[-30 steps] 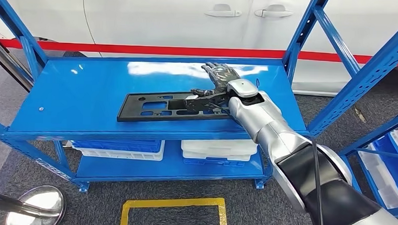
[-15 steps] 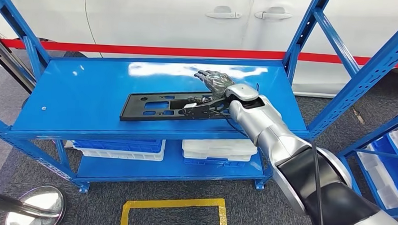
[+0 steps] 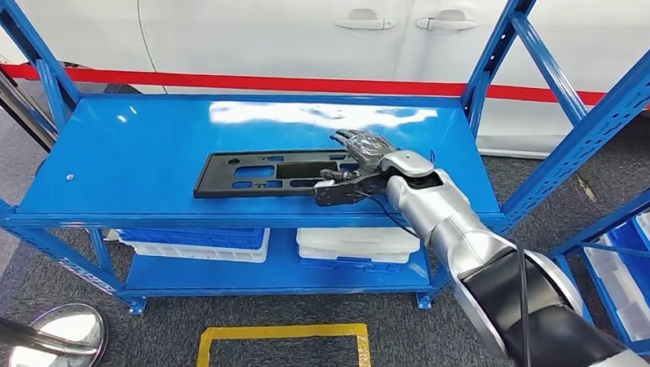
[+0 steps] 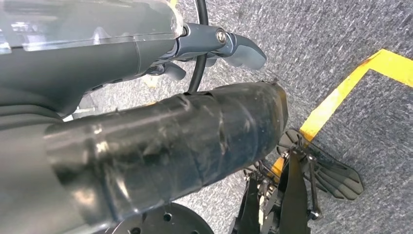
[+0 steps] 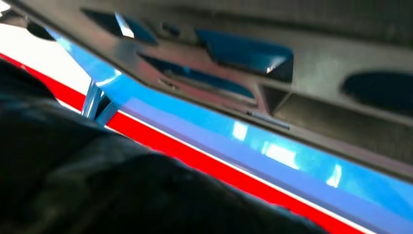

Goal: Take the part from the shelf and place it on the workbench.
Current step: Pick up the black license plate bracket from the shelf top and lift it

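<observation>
One black part (image 3: 261, 172) lies flat mid-shelf (image 3: 135, 156); the right hand (image 3: 357, 162), since drawn toward six o'clock, has fingers (image 3: 356, 140) open at its three-o'clock end, suggesting the grip is not yet set for lifting.

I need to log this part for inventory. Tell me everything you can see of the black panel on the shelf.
The black panel is a long, flat, plastic-looking plate with several rectangular cutouts that show the blue beneath. It lies lengthwise on the top deck of the blue shelf, near the front edge. The right hand is at its right end, fingers open. The right wrist view shows the panel's end close up.
</observation>
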You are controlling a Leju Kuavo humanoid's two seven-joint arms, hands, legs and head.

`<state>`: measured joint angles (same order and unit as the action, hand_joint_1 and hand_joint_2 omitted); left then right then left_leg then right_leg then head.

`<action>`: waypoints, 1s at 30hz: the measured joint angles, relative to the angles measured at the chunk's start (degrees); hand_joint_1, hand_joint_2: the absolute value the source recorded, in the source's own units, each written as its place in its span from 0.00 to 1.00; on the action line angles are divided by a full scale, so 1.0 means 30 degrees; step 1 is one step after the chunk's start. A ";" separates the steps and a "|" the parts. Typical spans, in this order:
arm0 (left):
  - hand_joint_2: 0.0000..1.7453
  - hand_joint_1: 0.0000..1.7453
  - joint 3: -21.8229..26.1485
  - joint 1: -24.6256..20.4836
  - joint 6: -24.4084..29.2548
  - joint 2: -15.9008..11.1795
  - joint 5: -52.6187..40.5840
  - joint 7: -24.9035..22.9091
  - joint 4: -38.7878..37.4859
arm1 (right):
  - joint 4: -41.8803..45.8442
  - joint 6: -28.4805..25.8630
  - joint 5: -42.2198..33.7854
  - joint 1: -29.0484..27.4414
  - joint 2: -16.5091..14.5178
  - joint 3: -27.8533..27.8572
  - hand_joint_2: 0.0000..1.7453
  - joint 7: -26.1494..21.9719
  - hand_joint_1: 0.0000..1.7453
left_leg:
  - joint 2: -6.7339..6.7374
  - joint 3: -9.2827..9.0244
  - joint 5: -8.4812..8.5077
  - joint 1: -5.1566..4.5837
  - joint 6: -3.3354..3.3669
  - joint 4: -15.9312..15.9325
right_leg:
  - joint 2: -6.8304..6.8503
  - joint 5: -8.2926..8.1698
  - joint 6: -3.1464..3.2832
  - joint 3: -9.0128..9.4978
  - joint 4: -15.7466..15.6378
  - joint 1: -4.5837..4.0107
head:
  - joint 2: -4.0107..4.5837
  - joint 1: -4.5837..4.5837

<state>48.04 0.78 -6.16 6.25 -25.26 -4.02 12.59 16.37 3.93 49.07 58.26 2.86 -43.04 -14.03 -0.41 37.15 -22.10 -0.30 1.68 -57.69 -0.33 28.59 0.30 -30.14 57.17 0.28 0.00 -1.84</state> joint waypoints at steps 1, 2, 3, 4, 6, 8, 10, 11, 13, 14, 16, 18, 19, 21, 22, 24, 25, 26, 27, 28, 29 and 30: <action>0.00 0.00 0.0020 -0.0005 -0.0015 0.0000 -0.0022 0.0020 0.0000 | 0.0000 0.0002 -0.0057 -0.0089 0.0005 0.0000 0.00 -0.0047 0.00 | 0.0000 0.0000 0.0000 0.0000 0.0000 0.0000 | 0.0000 0.0001 0.0000 0.0000 0.0000 -0.0001 | 0.0000 0.0000; 0.00 0.00 0.0033 -0.0009 -0.0031 0.0000 -0.0035 0.0033 0.0000 | 0.0000 0.0000 -0.0091 -0.0180 0.0009 0.0000 0.00 -0.0099 0.00 | 0.0000 0.0000 0.0000 0.0001 0.0000 0.0001 | 0.0000 0.0001 -0.0001 0.0000 0.0001 -0.0001 | 0.0000 0.0000; 0.00 0.00 0.0044 -0.0012 -0.0053 0.0000 -0.0042 0.0042 0.0000 | 0.0000 -0.0002 -0.0110 -0.0270 0.0009 -0.0002 0.00 -0.0146 0.00 | 0.0000 0.0000 0.0000 0.0001 0.0000 0.0001 | 0.0000 0.0001 -0.0001 0.0000 0.0001 -0.0001 | 0.0000 0.0000; 0.00 0.00 0.0051 -0.0014 -0.0069 0.0000 -0.0048 0.0046 0.0000 | 0.0000 -0.0002 -0.0117 -0.0347 0.0009 -0.0004 0.00 -0.0184 0.00 | 0.0000 0.0000 0.0000 0.0001 0.0000 0.0001 | 0.0000 0.0001 -0.0001 0.0000 0.0002 -0.0001 | 0.0000 0.0000; 0.00 0.00 0.0069 -0.0017 -0.0108 0.0000 -0.0060 0.0047 0.0000 | 0.0000 0.0006 -0.0117 -0.0458 0.0009 -0.0007 0.00 -0.0233 0.00 | 0.0000 0.0000 0.0000 0.0001 0.0000 0.0002 | 0.0000 0.0001 -0.0001 0.0001 0.0003 -0.0001 | 0.0000 0.0000; 0.00 0.00 0.0131 -0.0021 -0.0129 -0.0002 -0.0109 0.0042 0.0000 | 0.0000 0.0024 -0.0117 -0.0526 0.0009 -0.0013 0.00 -0.0284 0.00 | 0.0000 0.0000 0.0000 0.0001 0.0000 0.0002 | 0.0000 0.0001 -0.0001 0.0001 0.0004 -0.0001 | 0.0000 0.0000; 0.00 0.00 0.0255 -0.0028 -0.0133 -0.0005 -0.0173 0.0029 0.0000 | 0.0000 0.0049 -0.0120 -0.0586 0.0009 -0.0031 0.00 -0.0308 0.00 | 0.0000 0.0000 0.0000 0.0001 0.0000 0.0002 | 0.0000 0.0001 -0.0001 0.0003 0.0004 0.0000 | 0.0000 0.0000; 0.00 0.00 0.0308 -0.0030 -0.0133 -0.0007 -0.0193 0.0018 0.0000 | 0.0000 0.0064 -0.0126 -0.0611 0.0009 -0.0046 0.00 -0.0311 0.00 | 0.0000 0.0000 0.0000 0.0001 0.0000 0.0002 | 0.0000 0.0001 -0.0001 0.0004 0.0004 0.0000 | 0.0000 0.0000; 0.00 0.00 0.0355 -0.0031 -0.0135 -0.0011 -0.0204 -0.0006 0.0000 | 0.0000 0.0130 -0.0150 -0.0643 0.0009 -0.0088 0.00 -0.0315 0.00 | -0.0001 0.0001 0.0000 0.0000 0.0000 0.0002 | 0.0000 0.0001 -0.0001 0.0004 0.0004 0.0001 | 0.0000 0.0000; 0.00 0.00 0.0363 -0.0032 -0.0135 -0.0013 -0.0208 -0.0015 0.0000 | 0.0000 0.0177 -0.0162 -0.0649 0.0009 -0.0109 0.00 -0.0315 0.00 | -0.0001 0.0001 0.0000 0.0000 0.0000 0.0002 | 0.0001 0.0001 -0.0001 0.0006 0.0004 0.0001 | 0.0000 0.0000; 0.00 0.00 0.0384 -0.0037 -0.0133 -0.0015 -0.0233 -0.0022 0.0000 | 0.0000 0.0332 -0.0175 -0.0651 0.0005 -0.0157 0.00 -0.0321 0.00 | -0.0003 0.0001 0.0000 -0.0001 0.0000 0.0001 | 0.0002 0.0001 -0.0001 0.0008 0.0004 0.0001 | 0.0000 0.0000; 0.00 0.00 0.0401 -0.0040 -0.0133 -0.0015 -0.0300 -0.0024 0.0000 | 0.0000 0.0444 -0.0175 -0.0651 -0.0002 -0.0191 0.00 -0.0342 0.00 | -0.0004 0.0001 0.0000 -0.0001 0.0000 0.0001 | 0.0003 0.0001 -0.0001 0.0009 0.0004 0.0000 | 0.0000 0.0000; 0.00 0.00 0.0403 -0.0040 -0.0133 -0.0015 -0.0333 -0.0024 0.0000 | 0.0000 0.0463 -0.0175 -0.0651 -0.0004 -0.0204 0.00 -0.0355 0.00 | -0.0005 0.0001 0.0001 -0.0001 0.0000 0.0001 | 0.0003 0.0001 -0.0001 0.0009 0.0004 0.0000 | 0.0000 0.0000; 0.00 0.00 0.0403 -0.0040 -0.0131 -0.0015 -0.0386 -0.0024 0.0000 | 0.0000 0.0504 -0.0175 -0.0651 -0.0006 -0.0248 0.00 -0.0377 0.00 | -0.0005 0.0000 0.0001 0.0000 0.0000 0.0001 | 0.0003 0.0001 -0.0001 0.0009 0.0004 -0.0001 | 0.0000 0.0000; 0.00 0.00 0.0403 -0.0040 -0.0131 -0.0015 -0.0392 -0.0024 0.0000 | 0.0000 0.0525 -0.0175 -0.0651 -0.0006 -0.0271 0.00 -0.0383 0.00 | -0.0005 0.0000 0.0001 0.0000 0.0000 0.0001 | 0.0003 0.0001 -0.0001 0.0009 0.0005 -0.0001 | 0.0000 0.0000; 0.00 0.00 0.0403 -0.0040 -0.0131 -0.0017 -0.0404 -0.0024 0.0000 | 0.0000 0.0546 -0.0175 -0.0651 -0.0006 -0.0311 0.00 -0.0388 0.00 | -0.0005 0.0000 0.0001 0.0000 0.0000 0.0001 | 0.0003 0.0001 -0.0001 0.0009 0.0005 -0.0001 | 0.0000 0.0000; 0.00 0.00 0.0403 -0.0040 -0.0133 -0.0017 -0.0414 -0.0024 0.0000 | 0.0000 0.0548 -0.0177 -0.0651 -0.0006 -0.0322 0.00 -0.0390 0.00 | -0.0005 0.0000 0.0001 0.0000 0.0000 0.0001 | 0.0003 0.0001 -0.0001 0.0009 0.0005 -0.0001 | 0.0000 0.0000; 0.00 0.00 0.0403 -0.0040 -0.0135 -0.0017 -0.0432 -0.0024 0.0000 | 0.0000 0.0548 -0.0180 -0.0651 -0.0006 -0.0335 0.00 -0.0399 0.00 | -0.0005 0.0000 0.0001 0.0000 0.0000 0.0001 | 0.0003 0.0001 -0.0001 0.0009 0.0005 -0.0001 | 0.0000 0.0000; 0.00 0.00 0.0403 -0.0040 -0.0139 -0.0017 -0.0468 -0.0024 0.0000 | 0.0000 0.0548 -0.0191 -0.0652 -0.0006 -0.0351 0.00 -0.0422 0.00 | -0.0005 0.0000 0.0001 0.0000 0.0000 0.0001 | 0.0003 0.0001 -0.0001 0.0009 0.0005 -0.0001 | 0.0000 0.0000; 0.00 0.00 0.0403 -0.0041 -0.0146 -0.0017 -0.0508 -0.0024 0.0000 | 0.0000 0.0548 -0.0209 -0.0652 -0.0006 -0.0379 0.00 -0.0459 0.00 | -0.0004 0.0000 0.0001 0.0000 0.0000 0.0001 | 0.0003 0.0001 -0.0001 0.0008 0.0005 -0.0001 | 0.0000 0.0000; 0.00 0.00 0.0403 -0.0042 -0.0155 -0.0018 -0.0548 -0.0024 0.0000 | 0.0000 0.0548 -0.0231 -0.0654 -0.0006 -0.0413 0.00 -0.0497 0.00 | -0.0004 0.0000 0.0001 0.0000 0.0000 0.0001 | 0.0003 0.0001 -0.0001 0.0007 0.0005 -0.0001 | 0.0000 0.0000; 0.00 0.00 0.0403 -0.0045 -0.0164 -0.0020 -0.0583 -0.0024 0.0000 | 0.0000 0.0548 -0.0259 -0.0659 -0.0006 -0.0446 0.00 -0.0532 0.00 | -0.0004 0.0000 0.0000 0.0000 0.0000 0.0001 | 0.0003 0.0001 -0.0001 0.0007 0.0005 -0.0001 | 0.0000 0.0000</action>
<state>49.24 0.65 -6.65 6.19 -27.00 -4.09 12.59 16.37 5.57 48.29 56.29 2.84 -44.37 -15.62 -0.42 37.15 -22.10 -0.30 1.68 -57.69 -0.33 28.59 0.30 -30.12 57.19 0.28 0.00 -1.84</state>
